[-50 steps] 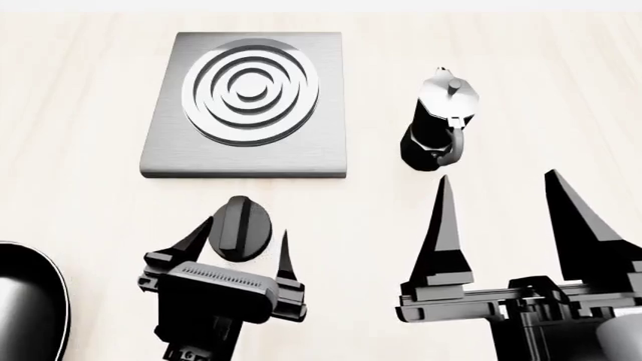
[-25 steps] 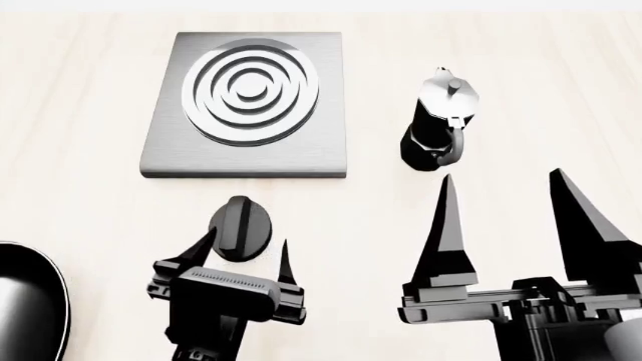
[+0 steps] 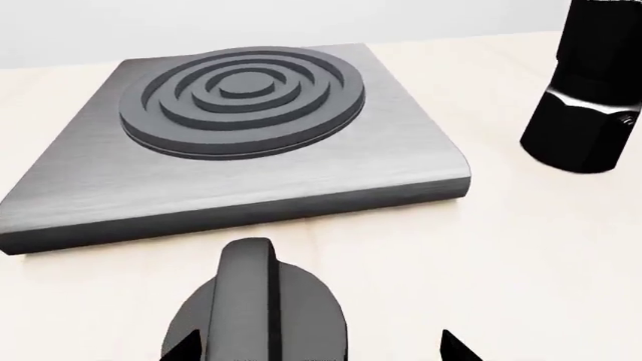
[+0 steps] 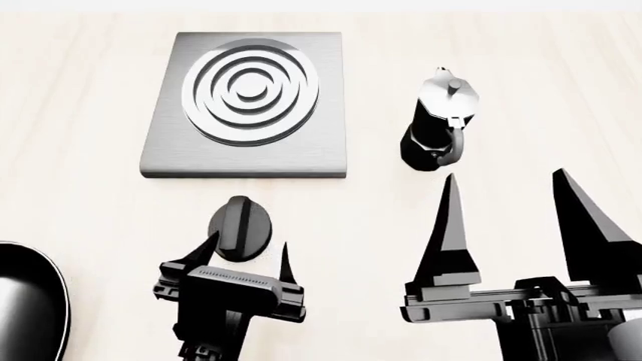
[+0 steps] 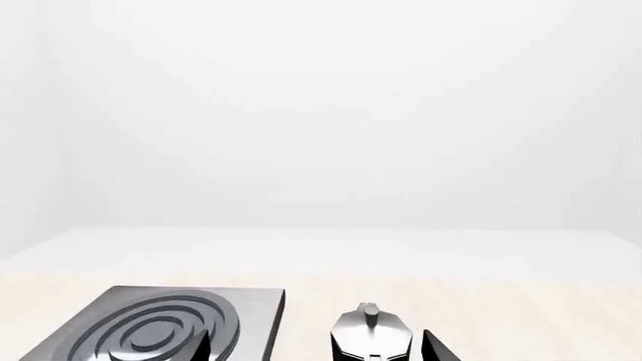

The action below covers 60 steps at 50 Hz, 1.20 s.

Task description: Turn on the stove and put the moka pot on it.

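Backing off a little since a second ago, my left gripper now sits with spread fingers just short of the knob, whose ridge points straight away from them. My right gripper hangs open, with the moka pot beyond its fingertips and the stove past the knob.

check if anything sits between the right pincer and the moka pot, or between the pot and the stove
Nothing visible does. The right pincer is open with only bare table between it and the moka pot. From the pot to the stove there is also just bare table. The knob lies nearer the robot, off that path.
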{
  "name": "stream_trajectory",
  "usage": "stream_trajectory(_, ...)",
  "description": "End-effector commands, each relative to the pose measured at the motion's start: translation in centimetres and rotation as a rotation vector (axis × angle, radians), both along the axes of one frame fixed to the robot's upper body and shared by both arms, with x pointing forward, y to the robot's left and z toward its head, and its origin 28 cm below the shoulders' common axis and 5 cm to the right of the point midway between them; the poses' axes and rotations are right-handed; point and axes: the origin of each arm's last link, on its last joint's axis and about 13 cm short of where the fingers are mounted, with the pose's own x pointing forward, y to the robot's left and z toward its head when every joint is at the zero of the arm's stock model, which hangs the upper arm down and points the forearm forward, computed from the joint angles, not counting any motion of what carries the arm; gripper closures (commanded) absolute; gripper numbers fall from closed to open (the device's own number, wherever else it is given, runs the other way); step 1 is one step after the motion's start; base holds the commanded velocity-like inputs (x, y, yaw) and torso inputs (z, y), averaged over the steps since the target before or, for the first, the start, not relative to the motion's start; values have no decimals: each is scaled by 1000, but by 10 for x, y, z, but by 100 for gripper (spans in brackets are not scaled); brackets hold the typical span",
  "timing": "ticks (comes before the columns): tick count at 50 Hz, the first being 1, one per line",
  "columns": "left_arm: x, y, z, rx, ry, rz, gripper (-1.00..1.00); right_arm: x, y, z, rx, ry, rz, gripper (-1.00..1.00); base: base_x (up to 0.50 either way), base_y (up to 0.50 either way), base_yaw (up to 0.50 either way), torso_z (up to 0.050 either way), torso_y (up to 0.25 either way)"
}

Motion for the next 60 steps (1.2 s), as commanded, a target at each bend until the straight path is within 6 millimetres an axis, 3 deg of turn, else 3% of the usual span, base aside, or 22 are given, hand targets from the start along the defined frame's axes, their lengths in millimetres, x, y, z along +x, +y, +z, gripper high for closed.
stream_trajectory(1,3,0,-4,1,9,4,-100,1,0,0,1,2,-1,-100,0,0,0,0,0)
stream_trajectory(60,3,-8,-10,14,20,-33,-100,-1,0,1,2,-3,-1,-100,0,0,0,0,0)
